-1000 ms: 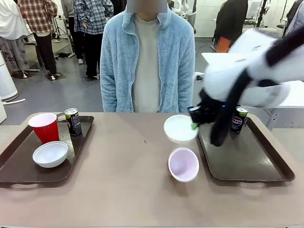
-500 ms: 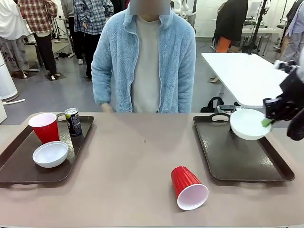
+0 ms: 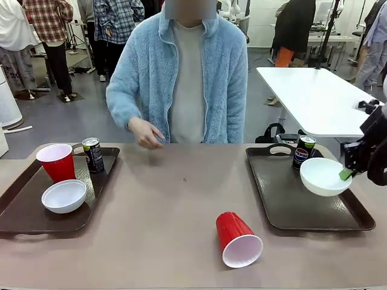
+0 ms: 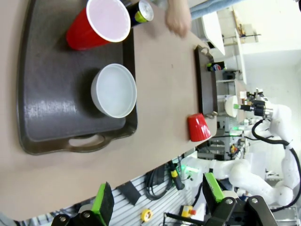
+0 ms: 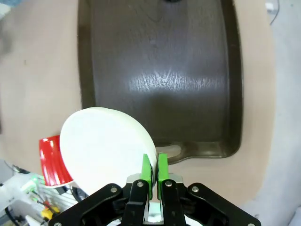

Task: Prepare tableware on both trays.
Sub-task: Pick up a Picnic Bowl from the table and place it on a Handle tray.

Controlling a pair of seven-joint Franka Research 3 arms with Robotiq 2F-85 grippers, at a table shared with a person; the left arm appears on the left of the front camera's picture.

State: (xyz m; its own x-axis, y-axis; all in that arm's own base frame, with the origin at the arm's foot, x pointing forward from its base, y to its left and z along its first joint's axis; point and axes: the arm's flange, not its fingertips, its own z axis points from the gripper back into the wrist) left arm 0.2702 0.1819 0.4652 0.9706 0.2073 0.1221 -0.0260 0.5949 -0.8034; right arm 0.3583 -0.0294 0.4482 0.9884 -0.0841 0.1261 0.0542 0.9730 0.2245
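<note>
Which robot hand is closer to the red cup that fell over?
Right. The right gripper holds a bowl over the right tray, beside the tipped cup. The left gripper hangs off beyond the left tray.

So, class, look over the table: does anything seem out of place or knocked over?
Yes. One red cup lies tipped on its side on the bare table, between the two trays, its white mouth facing the robot. Nothing has spilled from it.
</note>
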